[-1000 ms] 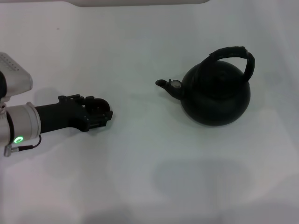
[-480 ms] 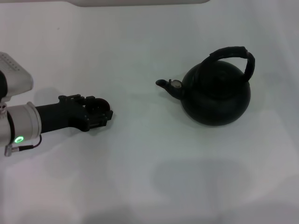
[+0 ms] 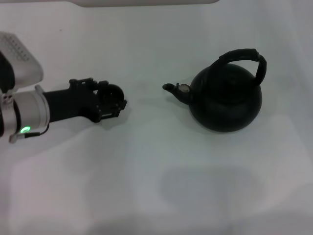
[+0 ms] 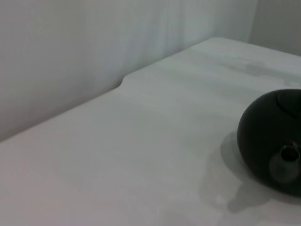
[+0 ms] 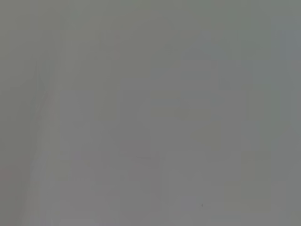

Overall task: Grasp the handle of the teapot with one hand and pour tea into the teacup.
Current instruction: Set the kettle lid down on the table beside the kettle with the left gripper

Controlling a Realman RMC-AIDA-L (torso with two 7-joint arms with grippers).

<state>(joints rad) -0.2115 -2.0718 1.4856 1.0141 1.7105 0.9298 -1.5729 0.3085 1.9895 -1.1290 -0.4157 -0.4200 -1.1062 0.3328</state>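
1. One claw only shows in our pictures: the left claw (image 3: 115,101), reaching out over the bench (image 3: 146,186) from its left edge. It grips the teacup, its fingers still wide apart. Our right claw appears in no view.
2. The teapot (image 3: 226,100) stands upright on the bench toward the right edge, well apart from the left claw, with bare bench between them.
3. The spout (image 3: 172,88) points toward the left edge, straight at our left claw; the left wrist view confirms it, looking at the spout's open end (image 4: 287,157).
4. The handle (image 3: 244,56) arches over the top of the pot, and its hoop runs roughly from the spout side to the side by the right edge, its far leg dropping toward that edge. So the handle lies beyond the spout from the left claw, higher than the claw sits now.
5. We judge the right claw must reach the hoop.
6. A black teacup shows in the left claw in the head view.
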